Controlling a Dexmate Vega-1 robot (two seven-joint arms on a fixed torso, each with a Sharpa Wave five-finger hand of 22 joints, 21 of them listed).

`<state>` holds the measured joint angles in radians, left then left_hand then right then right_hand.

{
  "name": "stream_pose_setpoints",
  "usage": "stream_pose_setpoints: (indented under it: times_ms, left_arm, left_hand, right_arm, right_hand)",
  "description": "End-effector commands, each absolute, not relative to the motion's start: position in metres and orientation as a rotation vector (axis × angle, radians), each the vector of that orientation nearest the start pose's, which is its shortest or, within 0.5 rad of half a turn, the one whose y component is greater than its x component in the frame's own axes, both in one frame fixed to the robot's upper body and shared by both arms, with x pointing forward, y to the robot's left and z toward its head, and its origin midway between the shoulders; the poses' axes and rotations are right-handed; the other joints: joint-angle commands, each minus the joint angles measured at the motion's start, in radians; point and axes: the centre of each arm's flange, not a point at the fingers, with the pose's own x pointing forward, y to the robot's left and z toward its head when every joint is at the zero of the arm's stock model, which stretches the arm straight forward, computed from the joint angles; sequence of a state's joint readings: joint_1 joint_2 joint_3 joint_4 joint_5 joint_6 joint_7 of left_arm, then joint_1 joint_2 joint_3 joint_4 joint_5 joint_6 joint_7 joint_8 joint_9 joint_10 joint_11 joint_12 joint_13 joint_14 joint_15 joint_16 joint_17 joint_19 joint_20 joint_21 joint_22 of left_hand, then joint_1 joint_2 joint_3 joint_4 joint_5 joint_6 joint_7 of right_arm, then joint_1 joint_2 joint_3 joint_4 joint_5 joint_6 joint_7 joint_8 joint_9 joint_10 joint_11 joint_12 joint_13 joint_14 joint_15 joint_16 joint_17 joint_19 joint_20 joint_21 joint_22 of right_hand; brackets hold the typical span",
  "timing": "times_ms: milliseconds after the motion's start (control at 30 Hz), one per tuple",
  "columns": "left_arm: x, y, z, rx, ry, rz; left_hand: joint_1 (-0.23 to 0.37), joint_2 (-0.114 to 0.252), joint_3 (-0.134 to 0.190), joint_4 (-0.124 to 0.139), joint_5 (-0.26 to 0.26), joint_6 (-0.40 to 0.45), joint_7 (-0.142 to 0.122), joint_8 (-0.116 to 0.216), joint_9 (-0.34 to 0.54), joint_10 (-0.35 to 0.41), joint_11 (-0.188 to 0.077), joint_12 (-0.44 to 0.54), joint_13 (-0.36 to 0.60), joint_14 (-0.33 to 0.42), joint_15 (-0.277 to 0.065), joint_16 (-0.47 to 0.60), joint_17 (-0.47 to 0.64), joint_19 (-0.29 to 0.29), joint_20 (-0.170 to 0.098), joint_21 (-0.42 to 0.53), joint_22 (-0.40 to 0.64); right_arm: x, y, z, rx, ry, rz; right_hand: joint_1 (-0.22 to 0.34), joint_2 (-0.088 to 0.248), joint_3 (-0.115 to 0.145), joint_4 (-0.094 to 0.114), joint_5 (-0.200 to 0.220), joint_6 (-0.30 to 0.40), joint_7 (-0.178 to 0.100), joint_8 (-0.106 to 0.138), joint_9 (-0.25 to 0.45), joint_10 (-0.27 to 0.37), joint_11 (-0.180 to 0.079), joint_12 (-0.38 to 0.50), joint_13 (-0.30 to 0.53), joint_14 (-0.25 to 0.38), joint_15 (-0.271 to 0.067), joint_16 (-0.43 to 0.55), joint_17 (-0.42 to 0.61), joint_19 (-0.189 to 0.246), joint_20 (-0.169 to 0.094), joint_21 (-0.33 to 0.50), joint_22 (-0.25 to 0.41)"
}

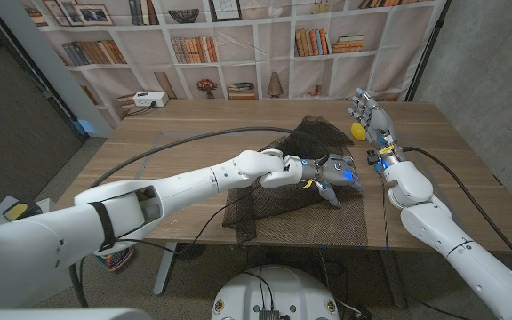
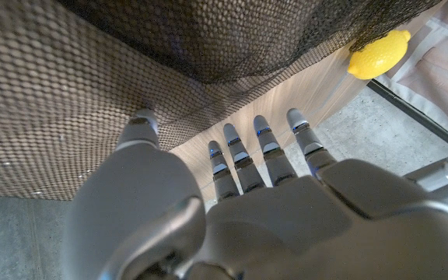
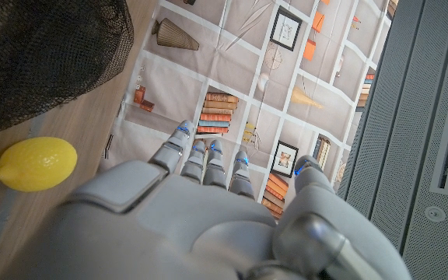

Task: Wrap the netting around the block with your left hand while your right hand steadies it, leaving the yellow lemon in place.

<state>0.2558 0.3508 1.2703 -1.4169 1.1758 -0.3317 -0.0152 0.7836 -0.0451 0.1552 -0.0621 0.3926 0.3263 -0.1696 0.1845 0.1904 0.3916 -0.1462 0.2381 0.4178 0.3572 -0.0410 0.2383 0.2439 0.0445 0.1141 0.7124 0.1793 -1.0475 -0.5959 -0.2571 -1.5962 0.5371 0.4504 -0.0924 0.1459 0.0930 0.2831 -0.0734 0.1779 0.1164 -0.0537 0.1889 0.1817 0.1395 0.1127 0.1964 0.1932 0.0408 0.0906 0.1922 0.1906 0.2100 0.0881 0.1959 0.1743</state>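
The dark mesh netting (image 1: 296,191) is spread on the brown wooden table (image 1: 194,124) and is folded over itself; the block cannot be seen. The robot's left hand (image 1: 334,176) is held over the netting's right side, with its fingers (image 2: 239,159) straight and apart and nothing gripped. The right hand (image 1: 369,117) is raised near the table's far right, fingers spread, nothing held. The small yellow lemon (image 1: 357,131) is seen just beside that hand, near the netting's far edge.
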Motion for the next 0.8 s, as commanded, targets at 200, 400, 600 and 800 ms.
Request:
stream_pose_setpoints:
  times_ms: [200,400,600,800]
  left_arm:
    - [0.558,-0.109,-0.062,-2.918,1.757,0.891]
    - [0.558,-0.103,-0.063,-2.907,1.878,0.806]
    - [0.56,-0.088,-0.056,-2.894,2.187,0.583]
    - [0.561,-0.077,-0.038,-2.937,2.323,0.402]
  left_hand:
    - [0.071,0.038,0.026,-0.032,-0.012,0.165,0.024,0.054,0.001,0.118,-0.016,0.017,-0.053,0.064,-0.059,0.003,-0.034,0.062,-0.01,-0.003,0.006]
    - [0.183,0.134,0.085,-0.081,-0.106,0.545,0.06,0.139,0.006,0.467,-0.016,0.101,-0.125,0.342,-0.162,0.08,-0.039,0.184,-0.073,0.018,0.008]
    - [0.316,0.194,0.127,-0.104,-0.189,0.723,0.128,0.209,0.02,0.725,-0.033,0.227,-0.067,0.582,-0.184,0.222,0.055,0.302,-0.105,0.074,0.016]
    - [0.341,0.207,0.132,-0.095,-0.196,0.687,0.142,0.2,0.044,0.723,-0.042,0.272,-0.018,0.58,-0.18,0.232,0.095,0.293,-0.1,0.083,0.02]
  right_arm:
    - [0.566,-0.305,-0.003,-0.028,-0.852,0.134]
    - [0.566,-0.305,-0.003,-0.038,-0.85,0.131]
    - [0.568,-0.305,-0.002,-0.041,-0.844,0.13]
    - [0.57,-0.305,-0.002,-0.041,-0.84,0.132]
  right_hand:
    - [0.011,0.007,0.012,-0.004,0.004,0.017,0.003,0.007,0.003,0.022,-0.003,0.008,0.003,0.015,-0.004,0.006,0.0,0.008,-0.01,0.005,0.005]
    - [0.016,0.007,0.015,-0.007,0.004,0.02,0.003,0.007,0.003,0.025,-0.001,0.009,0.003,0.017,-0.004,0.007,-0.001,0.01,-0.012,0.006,0.005]
    - [0.018,0.006,0.016,-0.01,0.003,0.02,0.004,0.007,0.003,0.021,-0.002,0.008,0.003,0.015,-0.003,0.006,-0.001,0.01,-0.012,0.006,0.005]
    - [0.02,0.006,0.017,-0.012,0.003,0.019,0.004,0.006,0.003,0.021,-0.002,0.007,0.003,0.015,-0.002,0.005,-0.002,0.01,-0.013,0.006,0.005]
